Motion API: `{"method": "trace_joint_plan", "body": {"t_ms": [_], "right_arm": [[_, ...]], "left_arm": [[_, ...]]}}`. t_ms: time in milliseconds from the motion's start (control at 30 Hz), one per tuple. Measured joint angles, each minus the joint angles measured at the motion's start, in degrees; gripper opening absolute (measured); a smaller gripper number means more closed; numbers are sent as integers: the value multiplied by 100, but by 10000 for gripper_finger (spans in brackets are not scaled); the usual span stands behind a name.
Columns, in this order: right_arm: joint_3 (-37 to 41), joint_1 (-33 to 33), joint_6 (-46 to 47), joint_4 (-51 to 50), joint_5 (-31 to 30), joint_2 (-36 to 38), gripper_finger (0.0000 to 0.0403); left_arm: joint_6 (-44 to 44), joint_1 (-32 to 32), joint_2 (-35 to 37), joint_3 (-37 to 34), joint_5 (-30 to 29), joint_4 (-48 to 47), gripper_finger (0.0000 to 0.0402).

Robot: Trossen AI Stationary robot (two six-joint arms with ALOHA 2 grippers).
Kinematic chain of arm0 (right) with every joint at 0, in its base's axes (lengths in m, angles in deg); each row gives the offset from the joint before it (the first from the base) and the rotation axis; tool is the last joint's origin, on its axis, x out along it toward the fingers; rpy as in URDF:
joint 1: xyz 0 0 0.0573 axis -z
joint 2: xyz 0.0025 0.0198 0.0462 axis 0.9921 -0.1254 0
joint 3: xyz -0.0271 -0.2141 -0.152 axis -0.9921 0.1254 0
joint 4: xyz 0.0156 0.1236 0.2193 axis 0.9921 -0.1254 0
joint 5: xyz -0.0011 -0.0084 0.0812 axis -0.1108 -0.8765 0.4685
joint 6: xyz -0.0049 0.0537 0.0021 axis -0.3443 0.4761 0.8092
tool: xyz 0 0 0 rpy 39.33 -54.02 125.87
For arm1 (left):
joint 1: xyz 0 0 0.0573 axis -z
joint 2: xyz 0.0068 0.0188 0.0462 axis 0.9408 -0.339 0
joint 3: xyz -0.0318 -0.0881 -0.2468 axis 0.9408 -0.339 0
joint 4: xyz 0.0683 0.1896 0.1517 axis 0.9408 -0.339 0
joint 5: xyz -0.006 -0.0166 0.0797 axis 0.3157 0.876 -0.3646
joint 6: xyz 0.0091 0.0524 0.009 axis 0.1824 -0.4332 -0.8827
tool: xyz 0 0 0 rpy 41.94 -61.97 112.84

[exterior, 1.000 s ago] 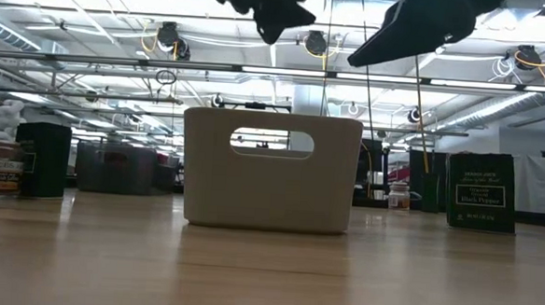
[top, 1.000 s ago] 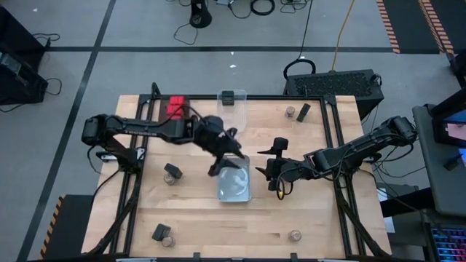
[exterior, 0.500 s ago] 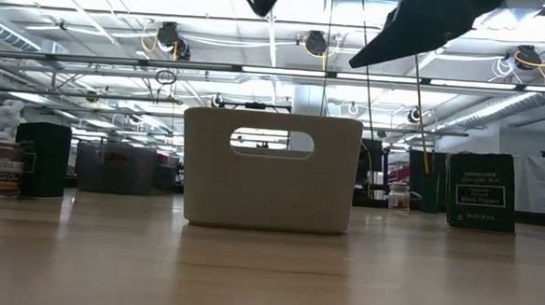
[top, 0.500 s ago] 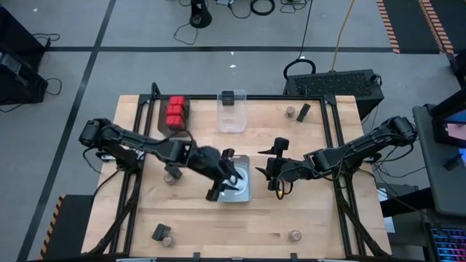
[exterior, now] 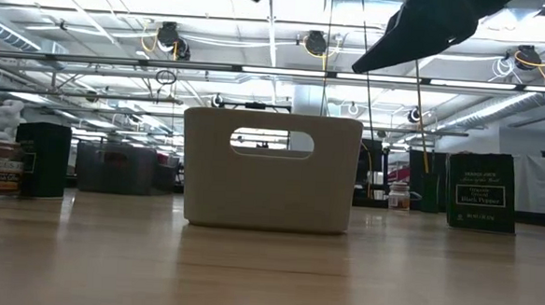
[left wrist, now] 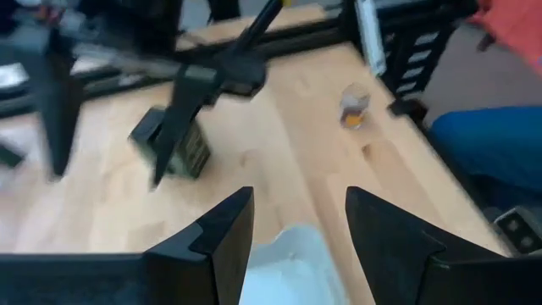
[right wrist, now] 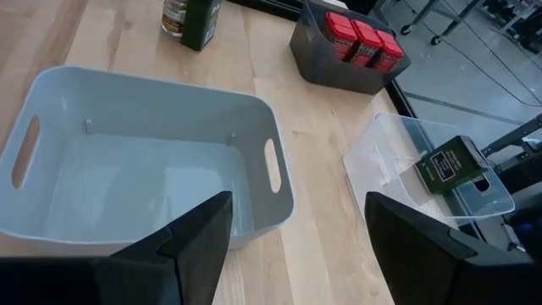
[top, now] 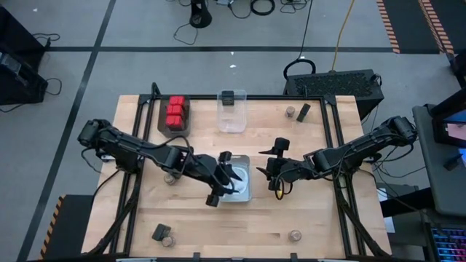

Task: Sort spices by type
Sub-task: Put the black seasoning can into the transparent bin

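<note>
Over the smooth, rounded pale-grey plastic tub, the left gripper hung with jaws apart and empty, the right gripper gaping just beside it.

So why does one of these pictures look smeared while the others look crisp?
The left wrist view is motion-blurred: the small jar and dark box on the table smear, though the left gripper fingers look sharp. The right wrist view is crisp; the red boxes read clearly. The low view has bright ceiling lights, leaving the pale bin backlit.
</note>
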Motion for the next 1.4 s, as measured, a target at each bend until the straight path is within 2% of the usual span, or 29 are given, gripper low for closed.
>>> {"method": "trace_joint_plan", "body": {"t_ms": [133, 267, 400, 533, 600, 767, 900, 1000, 1167, 1233, 1400], "right_arm": [[0, 0, 0, -21, 0, 0, 251], [4, 1, 0, -116, 0, 0, 251], [4, 2, 2, -138, 0, 0, 251], [4, 10, 92, -145, 0, 0, 251], [-1, 15, 154, -307, 0, 0, 251], [14, 18, 468, -987, -45, 90, 251], [274, 106, 538, -672, -195, 313, 251], [593, 206, 623, -456, -149, 473, 251], [867, 293, 1523, -902, -133, 870, 251], [852, 268, 1939, -1066, 92, 1087, 251], [848, 107, 2336, -1286, 1187, 1487, 251]], "left_arm": [[-32, -54, 331, -108, -294, -106, 193], [0, -187, 943, -762, -355, 400, 193], [202, -327, 1544, -1668, -380, 1485, 193], [317, -360, 1810, -2390, -293, 2579, 193], [317, -356, 1824, -2596, -214, 2929, 193], [310, -361, 1816, -2912, -77, 3078, 193], [166, -361, 1811, -3162, -42, 3253, 193], [163, -361, 1821, -3435, 42, 3946, 193], [328, -361, 1813, -3738, 99, 4252, 193], [459, -361, 1815, -3793, 99, 4232, 193], [470, -361, 1815, -3830, 143, 4248, 193]]}}
